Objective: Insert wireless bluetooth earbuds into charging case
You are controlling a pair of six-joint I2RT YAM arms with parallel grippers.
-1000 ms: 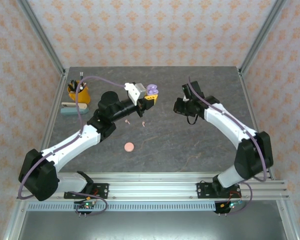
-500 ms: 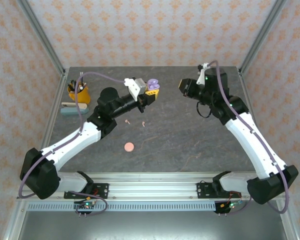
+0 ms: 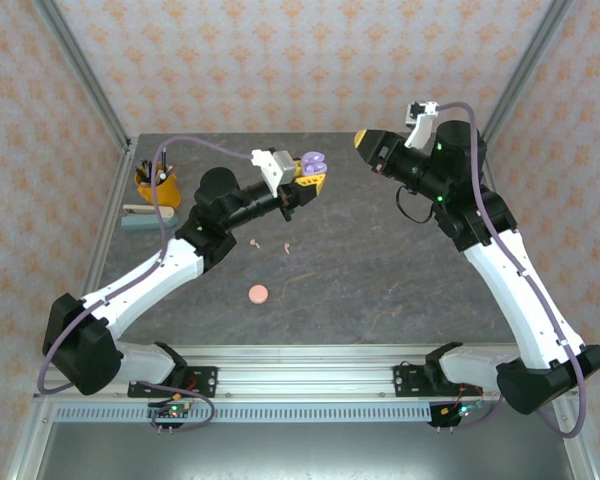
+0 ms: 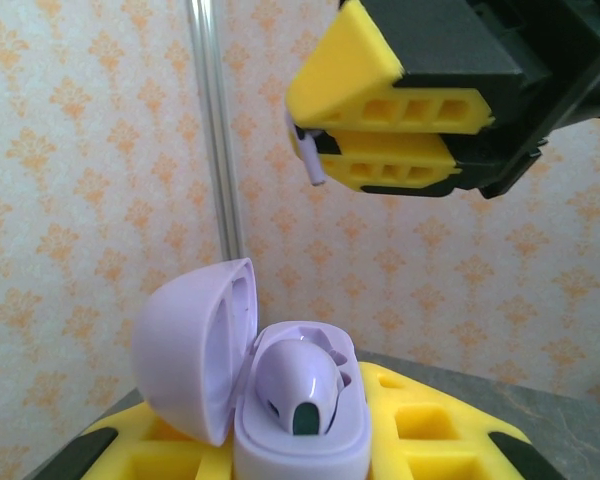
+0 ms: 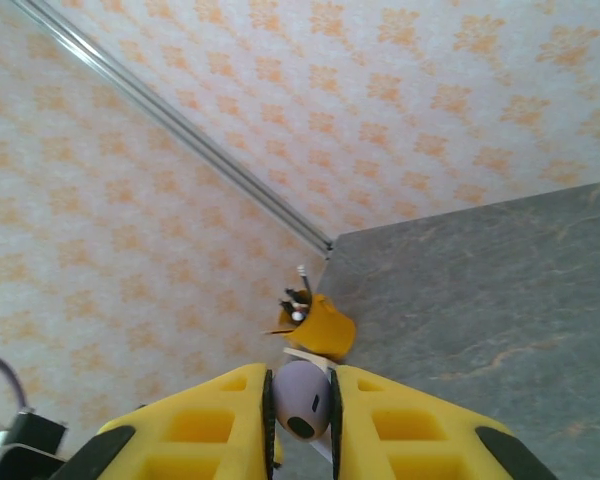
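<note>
nearest me: pink round case [image 3: 258, 293] and two pink earbuds [image 3: 255, 243] lie loose | left gripper [image 3: 307, 183] clamps open lilac case [image 4: 300, 450], one bud [image 4: 298, 385] seated | right gripper [image 4: 330, 128] pinches second lilac earbud [image 5: 302, 400], apart from it | risk — I fear a crooked stem misses the socket, then it drops

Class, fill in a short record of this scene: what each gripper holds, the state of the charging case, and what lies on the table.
Left arm: left gripper shut on the lilac case, raised off the table
Case state: lid open, seated earbud in it
Right arm: right gripper shut on the held earbud, lilac, apart from the case
On table: pink case; two pink earbuds lying loose
Far left corner: yellow cup with pens
</note>
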